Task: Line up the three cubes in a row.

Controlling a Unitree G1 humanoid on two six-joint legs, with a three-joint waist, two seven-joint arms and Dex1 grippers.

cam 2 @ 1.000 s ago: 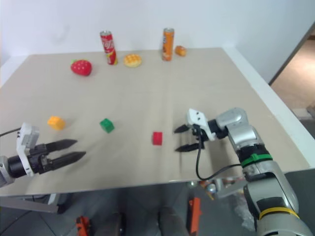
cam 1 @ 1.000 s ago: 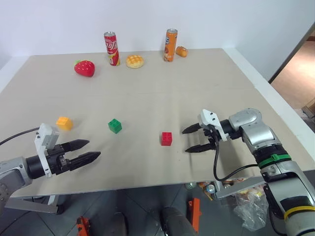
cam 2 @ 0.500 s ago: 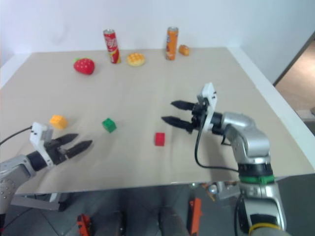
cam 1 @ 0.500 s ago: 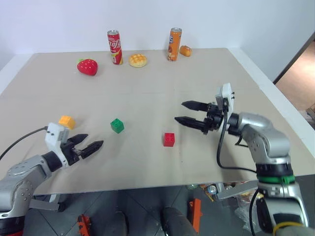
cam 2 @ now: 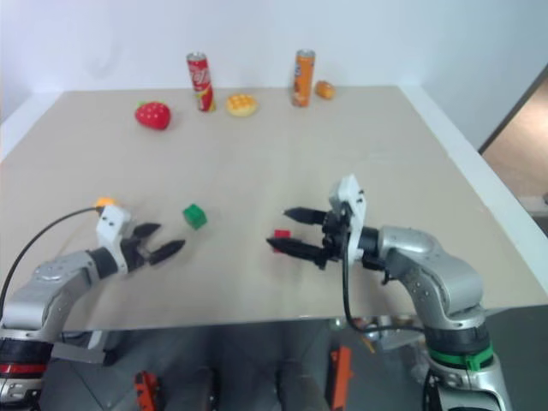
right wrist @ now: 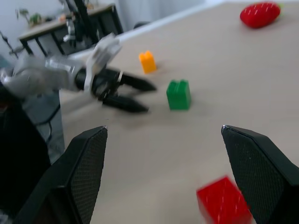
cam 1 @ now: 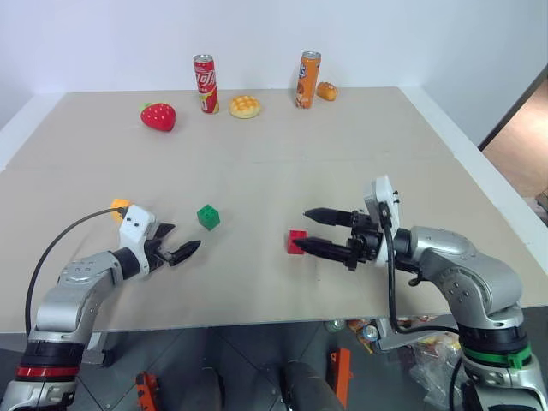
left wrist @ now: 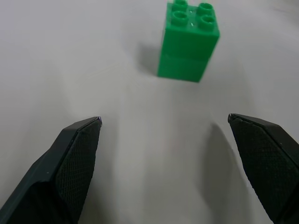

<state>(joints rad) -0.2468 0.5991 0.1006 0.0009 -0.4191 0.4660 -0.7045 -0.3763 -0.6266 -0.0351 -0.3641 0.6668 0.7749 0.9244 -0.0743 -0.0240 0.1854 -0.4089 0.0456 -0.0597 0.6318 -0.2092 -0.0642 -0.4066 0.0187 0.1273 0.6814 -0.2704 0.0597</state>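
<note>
Nearest the front edge of the beige table [cam 1: 360, 128], both arms reach inward with their fingers spread wide and nothing between them. At the left, the left gripper [cam 1: 181, 251] is low over the tabletop, pointing toward the green cube [cam 1: 208, 217], which stands just beyond its tips; the left wrist view shows that cube [left wrist: 188, 40] upright, studs up, clear of both fingers. The yellow-orange cube [cam 1: 118, 206] lies just behind this gripper's white housing, which hides most of it, though the right wrist view shows it [right wrist: 147, 61] whole. At the right, the right gripper [cam 1: 317, 229] points left, and its lower finger crosses in front of the red cube [cam 1: 296, 241], covering part of it; whether finger and cube touch cannot be told. The three cubes lie in a loose line across the near table, about evenly spaced. Far back stand a red can [cam 1: 205, 84] and an orange can [cam 1: 308, 80], with a toy strawberry [cam 1: 158, 116], a tan bun [cam 1: 245, 106] and a small orange item [cam 1: 326, 91], too small to identify.
</note>
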